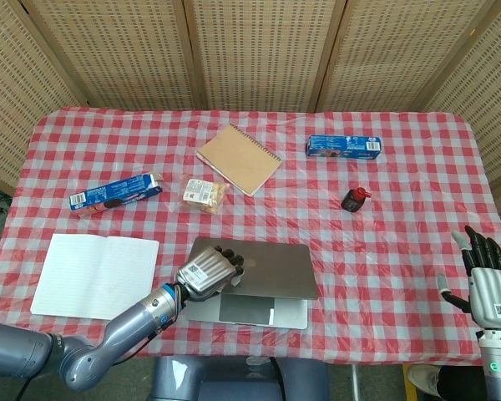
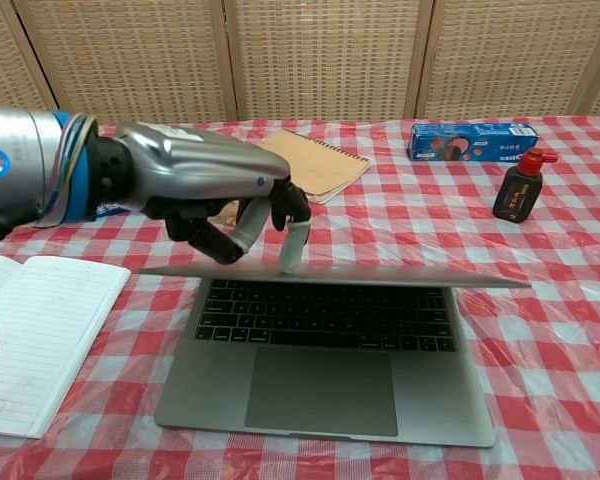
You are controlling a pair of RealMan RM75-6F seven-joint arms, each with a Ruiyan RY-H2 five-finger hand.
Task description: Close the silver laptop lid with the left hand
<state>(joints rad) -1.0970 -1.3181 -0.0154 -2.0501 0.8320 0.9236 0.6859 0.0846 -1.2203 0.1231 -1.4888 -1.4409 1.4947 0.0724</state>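
Observation:
The silver laptop sits at the table's near edge with its lid tipped far forward, nearly level over the keyboard. My left hand rests on the back of the lid near its left end, fingers curled, fingertips pressing down on it. Keyboard and trackpad still show under the lid in the chest view. My right hand hovers at the table's right edge, fingers spread, holding nothing.
An open white notebook lies left of the laptop. Behind it are a snack packet, a brown notebook, a blue cookie box, another blue box and a small dark bottle with red cap.

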